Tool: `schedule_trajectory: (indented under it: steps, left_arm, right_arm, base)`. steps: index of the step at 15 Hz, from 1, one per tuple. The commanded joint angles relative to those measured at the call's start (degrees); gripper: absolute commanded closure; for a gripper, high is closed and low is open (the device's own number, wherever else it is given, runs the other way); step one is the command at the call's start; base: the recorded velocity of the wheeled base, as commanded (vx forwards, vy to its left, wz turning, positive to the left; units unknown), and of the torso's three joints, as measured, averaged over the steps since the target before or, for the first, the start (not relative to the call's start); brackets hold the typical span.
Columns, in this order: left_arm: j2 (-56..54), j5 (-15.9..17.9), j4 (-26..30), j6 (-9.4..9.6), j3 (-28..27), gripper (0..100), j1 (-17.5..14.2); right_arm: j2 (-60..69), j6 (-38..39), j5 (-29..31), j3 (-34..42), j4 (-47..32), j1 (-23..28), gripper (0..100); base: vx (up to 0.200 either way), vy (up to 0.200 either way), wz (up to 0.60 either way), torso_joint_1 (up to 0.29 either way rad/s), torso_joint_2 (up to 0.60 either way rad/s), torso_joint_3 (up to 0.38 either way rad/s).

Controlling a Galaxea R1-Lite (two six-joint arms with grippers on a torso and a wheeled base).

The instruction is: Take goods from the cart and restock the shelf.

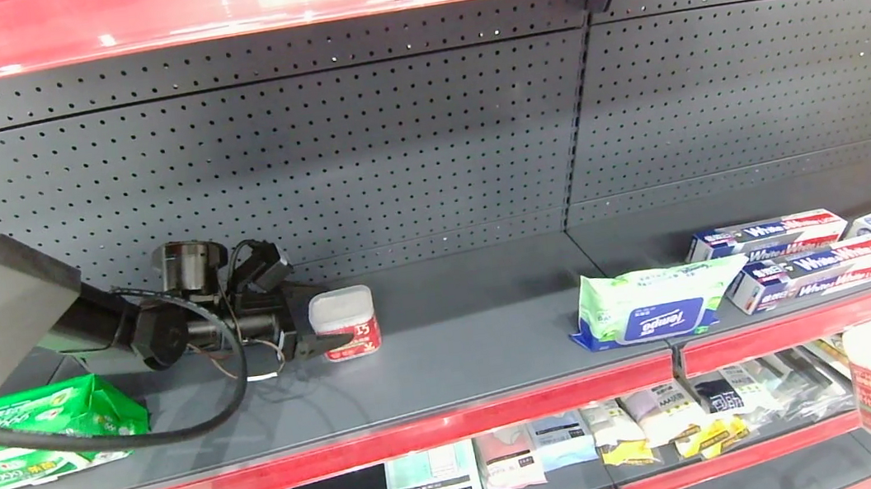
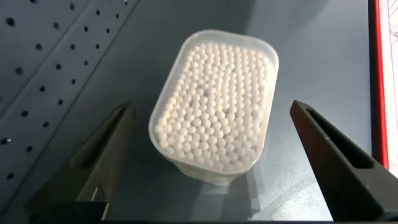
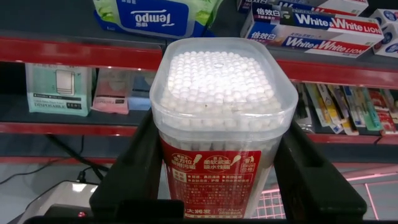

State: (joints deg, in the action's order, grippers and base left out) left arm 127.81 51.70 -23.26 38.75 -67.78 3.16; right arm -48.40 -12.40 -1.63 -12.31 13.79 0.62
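The right claw (image 3: 221, 186) is squeezing a tub of cotton buds (image 3: 221, 87), likely light and slippery, by its sides near the shelf (image 1: 480, 339); the left claw (image 2: 208, 118) is sitting wide around a second tub (image 1: 345, 322) on it.

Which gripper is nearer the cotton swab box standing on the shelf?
Left. The left gripper straddles that cotton swab box, fingers open; the right gripper, clamping a second box, is far off to the right.

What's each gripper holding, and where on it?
Right gripper grips a swab box by its opposite side walls. Left gripper holds nothing: open, straddling a second box on the shelf, not touching.
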Motion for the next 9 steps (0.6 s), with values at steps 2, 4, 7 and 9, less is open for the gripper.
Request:
schedule_trajectory:
  steps: [2, 4, 7, 9]
  left_arm:
    - [0.8, 0.0, 0.0, 0.01, -0.4, 0, 0.7]
    - [1.0, 0.2, 0.0, 0.01, -1.2, 0, 0.8]
    - [1.8, 0.2, -0.1, 0.01, -1.8, 100, 0.7]
    - [1.8, 0.3, 0.0, 0.01, -1.6, 100, 0.8]
  right_arm:
    - [-0.1, 0.0, 0.0, 0.2, 0.0, 0.0, 100]
    - [-0.2, 0.0, 0.0, 0.2, 0.0, 0.0, 100]
    - [-0.2, 0.0, 0.0, 0.2, 0.0, 0.0, 100]
    - [-0.2, 0.0, 0.0, 0.3, 0.0, 0.0, 100]
  base:
    - [0.000, 0.000, 0.00, 0.000, 0.00, 0.000]
    - [0.000, 0.000, 0.00, 0.000, 0.00, 0.000]
    - [0.000, 0.000, 0.00, 0.000, 0.00, 0.000]
    - [0.000, 0.000, 0.00, 0.000, 0.00, 0.000]
